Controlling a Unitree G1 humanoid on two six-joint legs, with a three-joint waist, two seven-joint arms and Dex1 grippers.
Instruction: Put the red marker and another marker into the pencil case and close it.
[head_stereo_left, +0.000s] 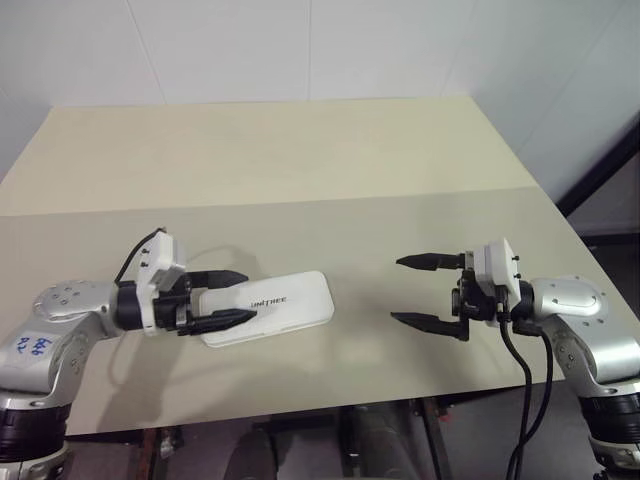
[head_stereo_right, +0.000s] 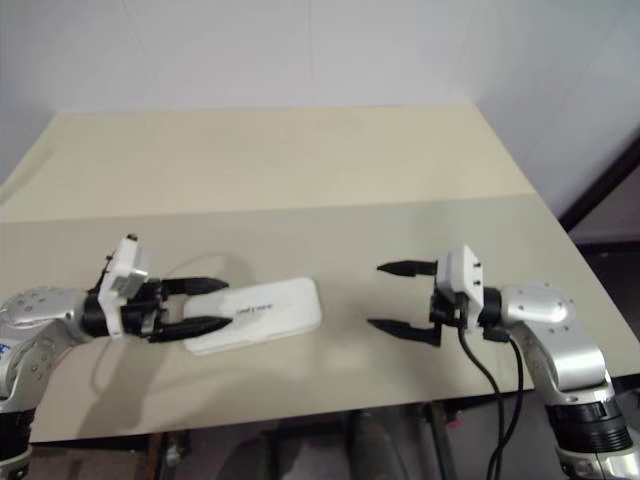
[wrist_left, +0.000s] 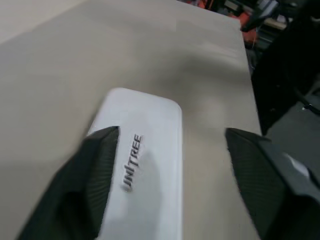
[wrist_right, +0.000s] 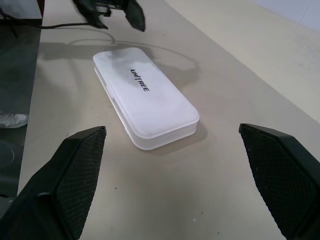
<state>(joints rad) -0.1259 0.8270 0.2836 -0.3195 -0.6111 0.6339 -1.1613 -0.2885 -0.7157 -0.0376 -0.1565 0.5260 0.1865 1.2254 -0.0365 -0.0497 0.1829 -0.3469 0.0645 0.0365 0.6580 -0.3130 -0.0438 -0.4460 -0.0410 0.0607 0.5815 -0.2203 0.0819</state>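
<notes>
The pencil case (head_stereo_left: 268, 306) lies shut and flat on the table (head_stereo_left: 300, 170), lid up, so the markers are presumably inside. The left gripper (head_stereo_left: 228, 297) hovers over the case's near end, jaws spread, holding nothing. The right gripper (head_stereo_left: 425, 291), well apart from the case, gapes empty. The right wrist view shows the lid seam closed.

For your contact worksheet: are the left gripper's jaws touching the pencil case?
Apart. In the right wrist view the left gripper hangs open above the table beyond the closed case, with bare tabletop and shadow between them.
</notes>
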